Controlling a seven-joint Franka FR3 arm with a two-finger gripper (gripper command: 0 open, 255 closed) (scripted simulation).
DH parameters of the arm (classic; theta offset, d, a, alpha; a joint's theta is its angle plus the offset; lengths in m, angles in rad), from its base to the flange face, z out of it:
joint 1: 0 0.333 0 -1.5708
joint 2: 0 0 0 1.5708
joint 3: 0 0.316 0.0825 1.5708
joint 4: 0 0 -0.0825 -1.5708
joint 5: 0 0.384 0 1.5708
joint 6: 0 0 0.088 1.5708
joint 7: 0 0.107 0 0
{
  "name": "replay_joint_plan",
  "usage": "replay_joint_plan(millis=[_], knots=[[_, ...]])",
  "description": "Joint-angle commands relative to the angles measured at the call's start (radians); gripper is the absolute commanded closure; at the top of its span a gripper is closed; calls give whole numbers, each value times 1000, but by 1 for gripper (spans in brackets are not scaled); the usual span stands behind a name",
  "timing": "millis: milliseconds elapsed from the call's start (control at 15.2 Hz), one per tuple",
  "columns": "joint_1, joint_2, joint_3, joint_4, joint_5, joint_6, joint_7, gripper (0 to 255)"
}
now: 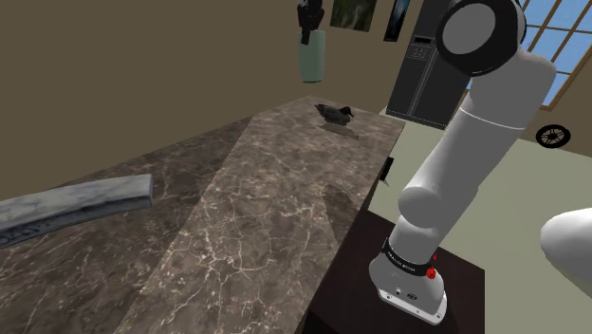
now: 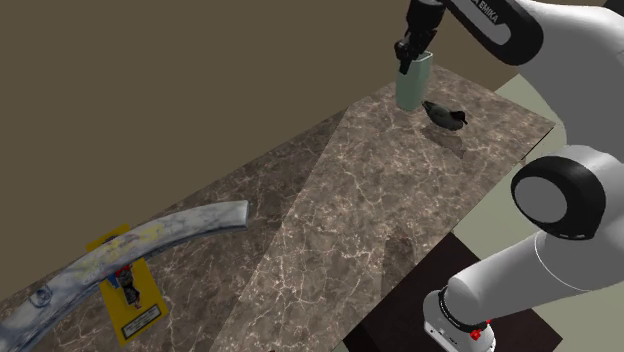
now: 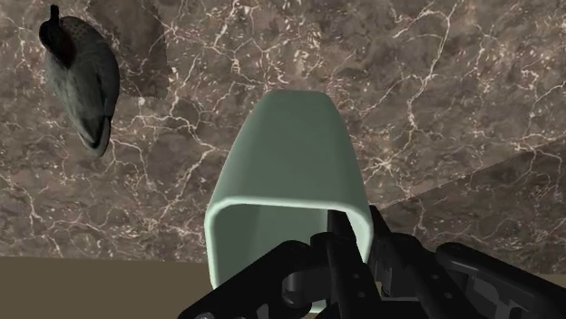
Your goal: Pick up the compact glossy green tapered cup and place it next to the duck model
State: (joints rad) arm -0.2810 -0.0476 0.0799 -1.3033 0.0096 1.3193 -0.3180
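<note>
Hand point(image 2: 413, 52) has the pale green cup point(image 2: 411, 86) pinched by its rim, aloft near the duck model point(image 2: 446, 116): looks light, rigid, likely slippery.

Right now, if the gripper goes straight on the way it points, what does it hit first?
Probably the marble countertop: the gripper points down, shut on the pale green cup, whose base would touch first. The duck lies beside that line; the gap is hard to judge.
</note>
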Motion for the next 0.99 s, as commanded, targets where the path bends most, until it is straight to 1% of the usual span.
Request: replay_joint_plan(millis=[0,198,396,528,660,726,792,924], knots=[[-21,52,-24,69,-2,-16,-46,255],[-56,120,-56,156,1,-37,-113,255],[-94,207,-86,275,9,-70,-178,255],[-122,281,-103,382,17,-103,-219,255],[-155,380,-117,535,28,-158,-258,255],[-164,413,-119,588,31,-179,-266,255],[-162,377,-119,513,28,-140,-267,255],[-159,325,-119,400,25,-78,-268,255]])
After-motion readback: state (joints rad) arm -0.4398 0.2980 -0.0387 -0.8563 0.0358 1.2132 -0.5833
